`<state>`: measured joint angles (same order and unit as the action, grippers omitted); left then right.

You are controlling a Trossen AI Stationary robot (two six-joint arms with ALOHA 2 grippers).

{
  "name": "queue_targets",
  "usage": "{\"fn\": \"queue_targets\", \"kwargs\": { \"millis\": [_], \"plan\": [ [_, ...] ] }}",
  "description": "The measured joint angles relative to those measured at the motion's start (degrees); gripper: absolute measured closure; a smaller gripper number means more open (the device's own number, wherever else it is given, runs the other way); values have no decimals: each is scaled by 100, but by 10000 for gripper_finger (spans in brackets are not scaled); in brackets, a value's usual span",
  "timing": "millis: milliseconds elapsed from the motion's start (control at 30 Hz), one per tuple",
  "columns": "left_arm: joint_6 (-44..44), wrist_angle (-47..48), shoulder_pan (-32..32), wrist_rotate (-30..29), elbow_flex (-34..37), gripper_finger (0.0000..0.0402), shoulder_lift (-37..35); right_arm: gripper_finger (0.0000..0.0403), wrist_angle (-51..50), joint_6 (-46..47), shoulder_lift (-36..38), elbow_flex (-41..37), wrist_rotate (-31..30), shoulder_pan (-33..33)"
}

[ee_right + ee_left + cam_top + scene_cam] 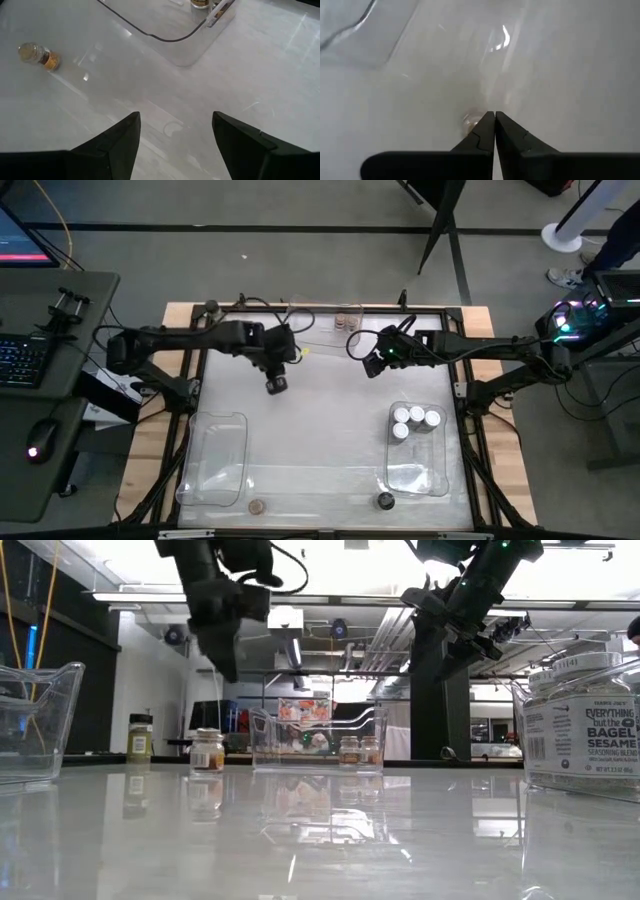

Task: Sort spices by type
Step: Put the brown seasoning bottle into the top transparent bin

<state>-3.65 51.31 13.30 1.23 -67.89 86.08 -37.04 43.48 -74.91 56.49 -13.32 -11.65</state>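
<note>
Over the table's middle, left side: left gripper (277, 384) is hanging with its fingers pressed together, gripping nothing.
Over the middle, right side: right gripper (374, 366) is hovering with its fingers apart, also carrying nothing.
Spices, where: four white-lid jars (416, 420) are sitting in the right bin (440, 480); two far-bin jars (359, 752) are standing in the far bin (320, 315); a tan-lid jar (258, 505) and a black-lid jar (385, 500) are waiting at the near edge; a loose jar (37, 54) is standing on bare table.
Left bin (190, 480): holding no jar.
Count: I am counting three clear bins, two grippers and nine jars at least.
Risk: an off-centre approach is likely to be knocking a small jar over and rolling it away.
Second risk: sorting by lid colour alone could be mixing types, since most labels are too small to read.
</note>
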Motion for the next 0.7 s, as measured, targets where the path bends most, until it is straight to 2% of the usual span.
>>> {"fn": "queue_targets", "kwargs": {
  "millis": [100, 233, 500, 600, 700],
  "plan": [
    [1056, 224, 3, -5, -194, 374, -21, 160, 0, 0, 0, 0, 0, -1],
    [1825, 642, 52, -22, -182, 312, 81, 160, -2, -2, 0, 0, 0, -1],
    [1986, 665, -81, 2, -188, 156, 440, 160, -4, -122, 0, 0, 0, 1],
    [2018, 657, -111, 4, -141, 115, 671, 160, -8, -153, 0, 0, 0, -1],
    [2139, 625, -111, 2, -128, 92, 946, 160, -17, -153, 0, 0, 1, 1]
  ]
}}
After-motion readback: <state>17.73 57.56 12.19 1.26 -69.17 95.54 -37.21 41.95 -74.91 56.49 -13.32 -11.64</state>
